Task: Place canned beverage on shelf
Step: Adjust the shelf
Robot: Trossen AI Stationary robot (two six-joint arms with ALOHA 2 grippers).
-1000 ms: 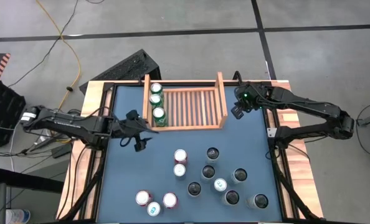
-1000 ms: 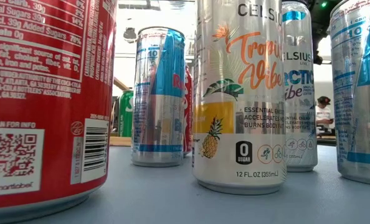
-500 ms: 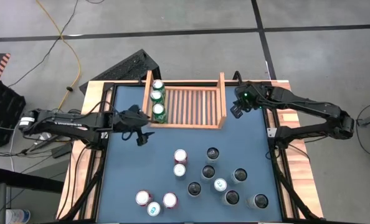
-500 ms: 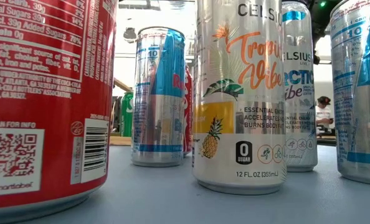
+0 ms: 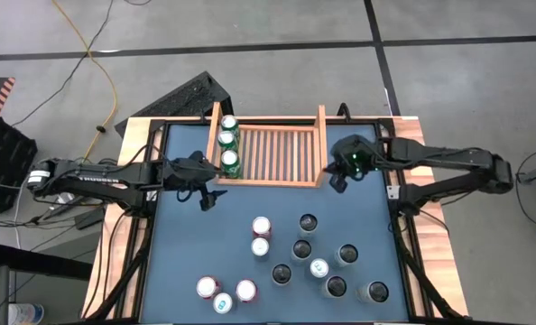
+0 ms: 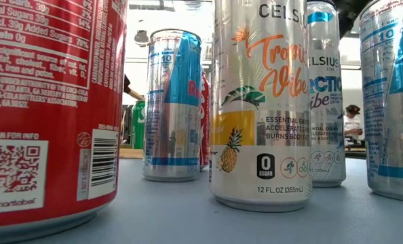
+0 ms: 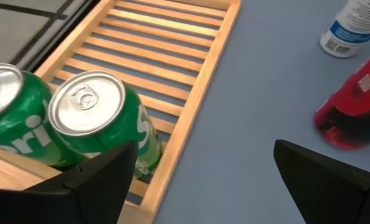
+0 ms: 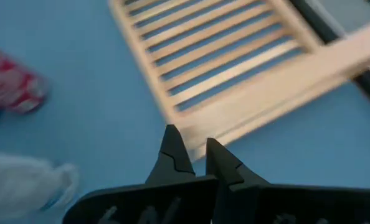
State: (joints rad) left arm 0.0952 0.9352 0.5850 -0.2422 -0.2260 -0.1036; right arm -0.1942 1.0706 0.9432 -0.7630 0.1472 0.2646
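**Three green cans in the shelf, both grippers empty**

The left gripper (image 5: 205, 191) hovers by the shelf's left front corner, jaws spread wide, holding nothing. The shelf (image 5: 277, 183) sits at the table's far edge with three green Sprite cans (image 5: 228, 144) lined along its left wall. The right gripper (image 5: 337, 183), jaws pressed together, sits at the shelf's right front corner.

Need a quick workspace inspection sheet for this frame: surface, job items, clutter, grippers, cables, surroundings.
Surface: blue table top, wooden border.
Job's things: shelf holds three green cans along its left wall; twelve loose cans stand on the table in front.
Clutter: nothing seen.
Grippers: left gripper open, empty, just left of the shelf; right gripper shut, empty, at the shelf's right front corner.
Cables: yellow cable on the floor.
Surroundings: person far behind the table.
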